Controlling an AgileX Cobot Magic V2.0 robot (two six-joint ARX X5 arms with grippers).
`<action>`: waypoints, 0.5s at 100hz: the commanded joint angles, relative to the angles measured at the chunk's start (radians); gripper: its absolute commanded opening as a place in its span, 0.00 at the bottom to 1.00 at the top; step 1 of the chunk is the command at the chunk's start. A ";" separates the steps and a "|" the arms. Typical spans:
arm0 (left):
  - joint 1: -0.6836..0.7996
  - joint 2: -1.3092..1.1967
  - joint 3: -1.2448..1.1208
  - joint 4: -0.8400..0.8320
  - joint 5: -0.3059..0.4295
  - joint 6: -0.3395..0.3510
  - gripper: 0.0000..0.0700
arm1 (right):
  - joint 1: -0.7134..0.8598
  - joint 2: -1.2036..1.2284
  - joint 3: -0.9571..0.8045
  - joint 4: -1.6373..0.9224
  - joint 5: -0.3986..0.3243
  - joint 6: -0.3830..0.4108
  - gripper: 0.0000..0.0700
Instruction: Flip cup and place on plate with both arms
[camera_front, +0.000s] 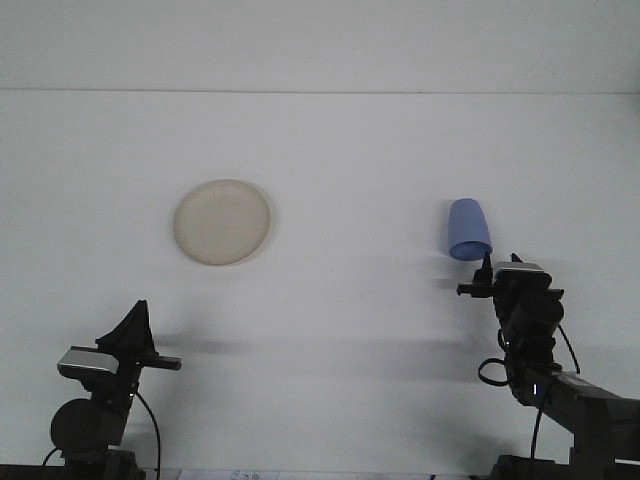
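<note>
A blue cup (468, 229) rests on the white table at the right, its wider rim end toward me and its narrower end away. A round cream plate (222, 222) lies flat at the left, far from the cup. My right gripper (500, 262) is just in front of the cup's rim, slightly to its right, with its fingers a little apart and nothing between them. Low at the front left, my left gripper (137, 312) points up and away with its fingers together, well short of the plate.
The white table (350, 160) runs back to a pale wall. Both arm bases sit along the front edge, and a loop of black cable (492, 372) hangs beside my right gripper's wrist.
</note>
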 joint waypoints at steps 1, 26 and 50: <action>0.000 0.000 -0.019 0.013 0.003 -0.003 0.02 | -0.009 0.039 0.026 0.014 -0.008 -0.006 0.51; 0.000 0.000 -0.019 0.013 0.003 -0.003 0.02 | -0.037 0.149 0.140 0.014 -0.080 -0.010 0.51; 0.000 0.000 -0.019 0.013 0.003 -0.003 0.02 | -0.037 0.202 0.228 0.014 -0.124 -0.010 0.00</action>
